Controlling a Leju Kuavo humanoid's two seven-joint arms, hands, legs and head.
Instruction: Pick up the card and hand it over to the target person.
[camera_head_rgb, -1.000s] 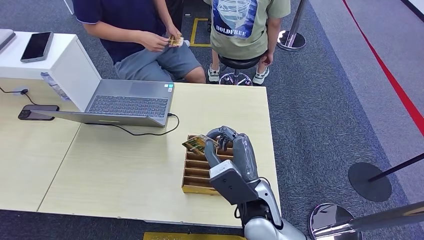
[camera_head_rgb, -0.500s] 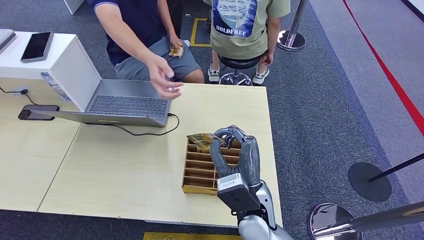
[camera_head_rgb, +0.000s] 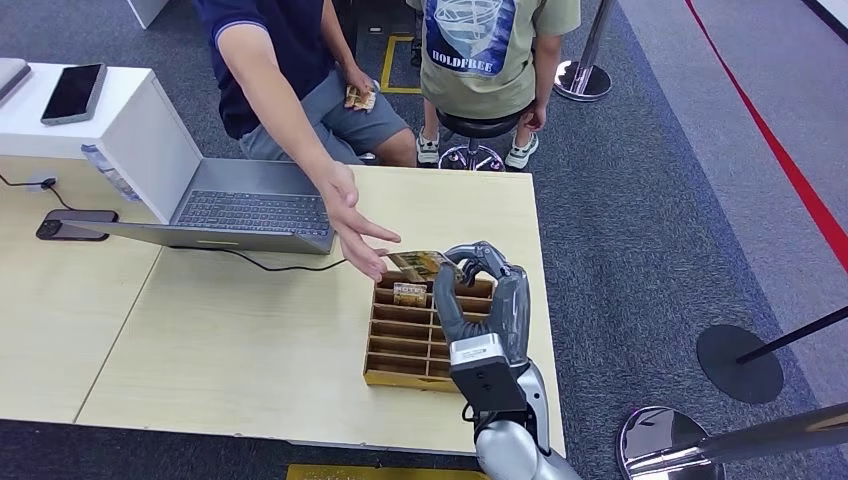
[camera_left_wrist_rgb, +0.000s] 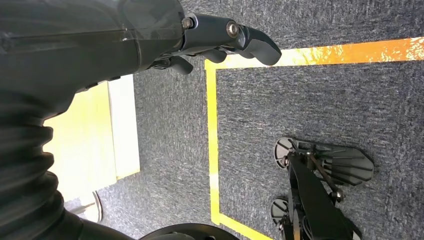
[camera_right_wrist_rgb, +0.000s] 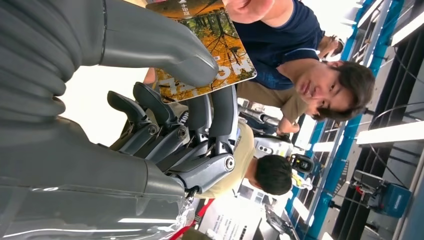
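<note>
My right hand (camera_head_rgb: 478, 295) is raised above the wooden card box (camera_head_rgb: 386, 362) on the table and pinches a card (camera_head_rgb: 423, 263) printed with autumn trees between thumb and fingers. In the right wrist view the card (camera_right_wrist_rgb: 210, 42) lies under the thick thumb (camera_right_wrist_rgb: 165, 42). A person in a dark blue shirt (camera_head_rgb: 270, 45) stretches an open hand (camera_head_rgb: 352, 222) to the card, fingertips at its edge. Another card (camera_head_rgb: 408, 294) stands in a box slot. My left hand (camera_left_wrist_rgb: 220, 37) hangs over the carpet with fingers curled, holding nothing.
An open laptop (camera_head_rgb: 255, 210) with its cable lies on the table behind the box, a phone (camera_head_rgb: 73, 225) to its left. A second person in a green shirt (camera_head_rgb: 490, 50) sits on a stool. Stanchion bases (camera_head_rgb: 740, 362) stand on the carpet to the right.
The person's arm has reached forward from their lap to the card. My right hand has lifted the card higher and turned it toward that open hand.
</note>
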